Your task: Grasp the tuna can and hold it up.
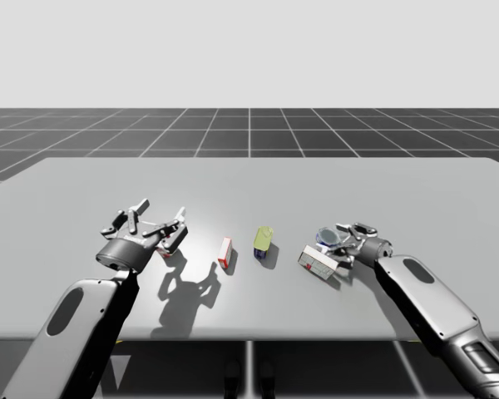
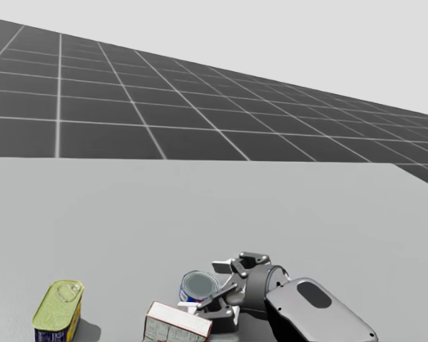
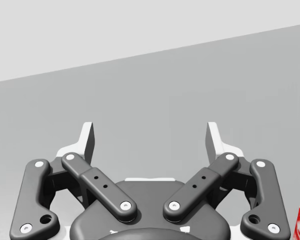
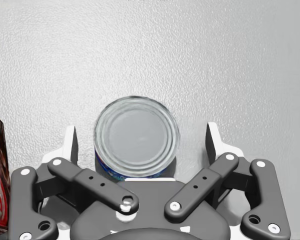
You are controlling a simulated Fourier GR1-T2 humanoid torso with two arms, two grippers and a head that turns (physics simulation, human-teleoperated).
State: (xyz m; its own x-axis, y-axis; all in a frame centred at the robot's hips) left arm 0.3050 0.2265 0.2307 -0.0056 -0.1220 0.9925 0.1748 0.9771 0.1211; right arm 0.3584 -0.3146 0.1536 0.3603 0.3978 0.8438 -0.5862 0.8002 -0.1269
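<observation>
On the bench [image 1: 399, 191], right of middle, the tuna can [image 2: 199, 287] stands upright. It is a low round can with a silvery ringed lid and a blue band round the side. Our right hand [image 4: 141, 137] sits around it, released, with one finger [image 4: 69, 145] on each side. A gap shows between each finger and the can wall, so there is no grip. The can rests on the bench, not lifted. Our left hand [image 3: 150, 135] hovers over the bench's left part, also released, nothing between its fingers.

Count:
- one tuna can
- one yellow-green oblong can [image 1: 264, 241] near the middle
- two boxes: a red-and-white box [image 1: 225, 252] on end left of the oblong can, and a white-and-red box [image 1: 318, 262] just beside the tuna can; we cannot tell if they touch
- one small red thing [image 1: 165, 251] under our left hand, too hidden to name
</observation>
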